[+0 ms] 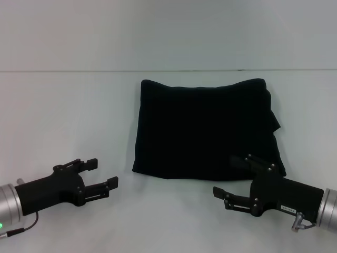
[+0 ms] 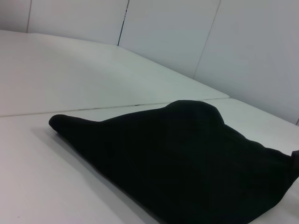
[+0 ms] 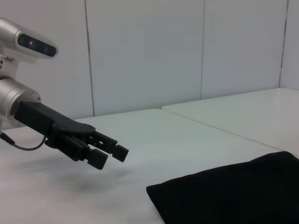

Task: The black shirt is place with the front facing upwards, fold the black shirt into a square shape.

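Observation:
The black shirt lies folded into a rough rectangle in the middle of the white table, with plain black cloth showing. It fills the lower part of the left wrist view, and its near corner shows in the right wrist view. My left gripper hovers open near the table's front, left of the shirt and apart from it. The right wrist view also catches the left gripper. At the shirt's near right corner, my right gripper is open and holds nothing. Its upper finger overlaps the shirt's edge in the head view.
The white table runs back past a seam to a pale wall. A loose flap of cloth sticks out on the shirt's right side.

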You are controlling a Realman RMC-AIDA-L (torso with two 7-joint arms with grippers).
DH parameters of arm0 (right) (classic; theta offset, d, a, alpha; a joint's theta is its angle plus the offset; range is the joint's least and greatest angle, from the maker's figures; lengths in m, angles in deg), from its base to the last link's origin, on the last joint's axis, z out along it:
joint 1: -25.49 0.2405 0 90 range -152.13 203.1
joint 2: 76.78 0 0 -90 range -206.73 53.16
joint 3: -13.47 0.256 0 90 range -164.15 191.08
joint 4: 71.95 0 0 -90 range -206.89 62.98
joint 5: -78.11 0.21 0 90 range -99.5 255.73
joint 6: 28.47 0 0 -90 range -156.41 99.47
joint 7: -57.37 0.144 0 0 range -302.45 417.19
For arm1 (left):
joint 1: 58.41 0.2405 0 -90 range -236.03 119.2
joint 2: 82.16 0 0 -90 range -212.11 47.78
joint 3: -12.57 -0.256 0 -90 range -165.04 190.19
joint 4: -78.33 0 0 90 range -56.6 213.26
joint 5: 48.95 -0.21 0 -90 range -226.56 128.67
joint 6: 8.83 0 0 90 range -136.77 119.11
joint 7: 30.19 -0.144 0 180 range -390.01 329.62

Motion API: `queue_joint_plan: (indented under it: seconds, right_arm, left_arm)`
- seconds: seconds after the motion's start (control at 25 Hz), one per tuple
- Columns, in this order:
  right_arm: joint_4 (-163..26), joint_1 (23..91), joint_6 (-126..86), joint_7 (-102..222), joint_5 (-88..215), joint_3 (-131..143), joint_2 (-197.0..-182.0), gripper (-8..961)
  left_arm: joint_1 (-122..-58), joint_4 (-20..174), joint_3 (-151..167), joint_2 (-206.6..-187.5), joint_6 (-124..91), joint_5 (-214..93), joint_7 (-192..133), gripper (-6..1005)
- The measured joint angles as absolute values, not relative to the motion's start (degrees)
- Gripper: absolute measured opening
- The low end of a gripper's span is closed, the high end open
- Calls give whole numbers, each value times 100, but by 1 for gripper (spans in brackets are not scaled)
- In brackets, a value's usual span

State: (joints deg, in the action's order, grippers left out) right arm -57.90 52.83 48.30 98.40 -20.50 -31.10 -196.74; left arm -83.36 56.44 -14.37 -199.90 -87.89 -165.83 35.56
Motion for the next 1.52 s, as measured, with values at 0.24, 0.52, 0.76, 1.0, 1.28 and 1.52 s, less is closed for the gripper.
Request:
queue_joint_plan:
  seconds: [0.24,0.52,0.76,1.0,1.28,1.52]
  right_arm:
    - [-5778,5281,4831,9836,-2039,-3109,-19674,915]
    - [-5789,5270,4689,9833,-2041,-3108,-19666,916]
    - [-5790,5278,4667,9832,-2030,-3051,-19672,916]
    - [-5789,5288,4662,9832,-2024,-3044,-19675,917]
    - [-5790,5297,4659,9833,-2024,-3046,-19675,916]
    - [-5790,5303,4658,9831,-2025,-3048,-19675,916]
  left_arm:
    - [-8342,5637,-1437,-20002,-8775,-16582,3509,872]
    - [-8369,5646,-1442,-20002,-8700,-16589,3502,872]
    - [-8381,5654,-1441,-20019,-8697,-16595,3502,872]
    - [-8370,5644,-1436,-20019,-8696,-16580,3502,872]
    - [-8365,5644,-1436,-20019,-8688,-16576,3502,872]
    - [-8364,5651,-1426,-20019,-8688,-16555,3502,872]
